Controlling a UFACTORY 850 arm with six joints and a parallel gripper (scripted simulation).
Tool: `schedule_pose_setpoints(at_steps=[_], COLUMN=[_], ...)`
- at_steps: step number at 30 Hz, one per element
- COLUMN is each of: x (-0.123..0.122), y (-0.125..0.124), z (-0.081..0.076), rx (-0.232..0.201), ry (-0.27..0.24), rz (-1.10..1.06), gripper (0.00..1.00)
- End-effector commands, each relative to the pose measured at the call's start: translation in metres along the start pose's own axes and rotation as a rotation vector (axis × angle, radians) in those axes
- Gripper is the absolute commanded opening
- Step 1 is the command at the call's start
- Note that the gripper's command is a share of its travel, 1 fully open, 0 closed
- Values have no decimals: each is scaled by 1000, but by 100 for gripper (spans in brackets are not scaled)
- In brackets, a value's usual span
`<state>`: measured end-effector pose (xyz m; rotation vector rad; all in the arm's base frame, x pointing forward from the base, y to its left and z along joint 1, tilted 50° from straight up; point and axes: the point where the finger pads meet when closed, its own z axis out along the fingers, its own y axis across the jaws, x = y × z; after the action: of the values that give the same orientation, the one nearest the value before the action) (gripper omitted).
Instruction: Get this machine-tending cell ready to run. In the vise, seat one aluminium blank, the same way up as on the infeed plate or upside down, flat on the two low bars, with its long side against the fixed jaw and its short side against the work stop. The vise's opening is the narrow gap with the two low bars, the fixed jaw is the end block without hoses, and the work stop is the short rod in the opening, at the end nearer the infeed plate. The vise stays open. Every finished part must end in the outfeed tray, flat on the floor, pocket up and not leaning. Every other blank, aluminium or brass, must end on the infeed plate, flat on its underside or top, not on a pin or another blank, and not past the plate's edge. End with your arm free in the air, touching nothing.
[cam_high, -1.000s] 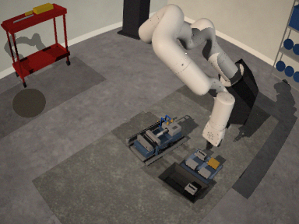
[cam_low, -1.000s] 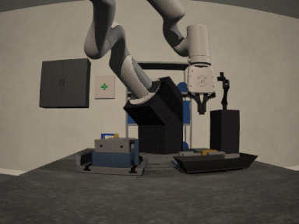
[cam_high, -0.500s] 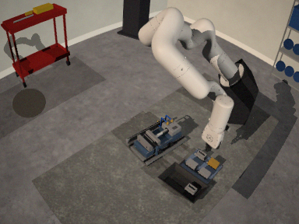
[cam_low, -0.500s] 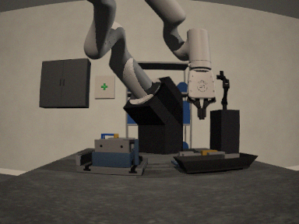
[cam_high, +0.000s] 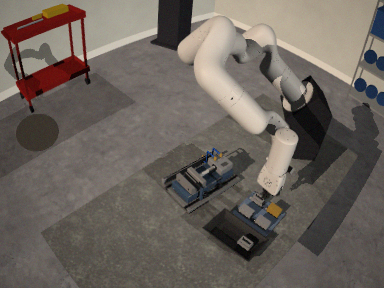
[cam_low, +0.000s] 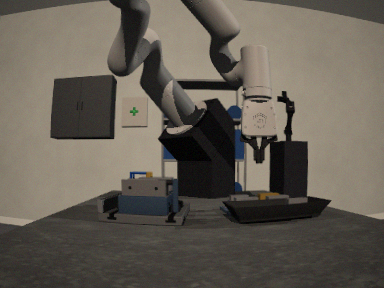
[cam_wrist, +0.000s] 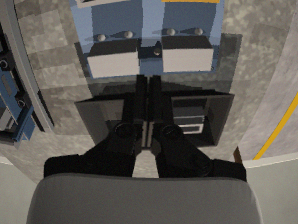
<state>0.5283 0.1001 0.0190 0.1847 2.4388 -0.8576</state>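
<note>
Above the right side of the scene, the white arm (cam_high: 225, 82) (cam_low: 212, 20) is held raised. The vise (cam_high: 185, 190) (cam_low: 147, 205) (cam_wrist: 28, 124) is placed left of the outfeed tray (cam_high: 216, 229) (cam_low: 275, 212) (cam_wrist: 109, 131). On the infeed plate (cam_high: 253, 218) (cam_wrist: 151, 27), beyond the tray, three aluminium blanks (cam_high: 262, 221) (cam_wrist: 187, 60) and one brass blank (cam_high: 274, 209) (cam_low: 269, 194) (cam_wrist: 191, 1) are carried. The end effector (cam_high: 264, 194) (cam_low: 259, 161) (cam_wrist: 147, 90) is clenched, with nothing grasped. A finished part (cam_high: 245, 242) (cam_wrist: 190, 127) is contained in the tray.

Wall sign, one: a green cross (cam_low: 134, 111), borne on a pale square panel (cam_low: 143, 121), mounted on the wall towards ten o'clock in the exterior view. Gripper housing (cam_low: 258, 119), one: small dark circular marking carried on its pale face, towards two o'clock from centre; its lettering is too small to be read.
</note>
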Motion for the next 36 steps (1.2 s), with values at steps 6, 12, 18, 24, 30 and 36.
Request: schedule_pose_setpoints(at_steps=[6,12,18,24,30,36], x=[0,0,0,0,0,0], y=[0,0,0,0,0,0], z=[16,19,21,21,21,21], rx=[-1,-1,-1,-1,-1,-1], ry=[-1,-1,-1,-1,-1,-1], rz=[0,0,0,0,0,0], gripper=[0,0,0,0,0,0])
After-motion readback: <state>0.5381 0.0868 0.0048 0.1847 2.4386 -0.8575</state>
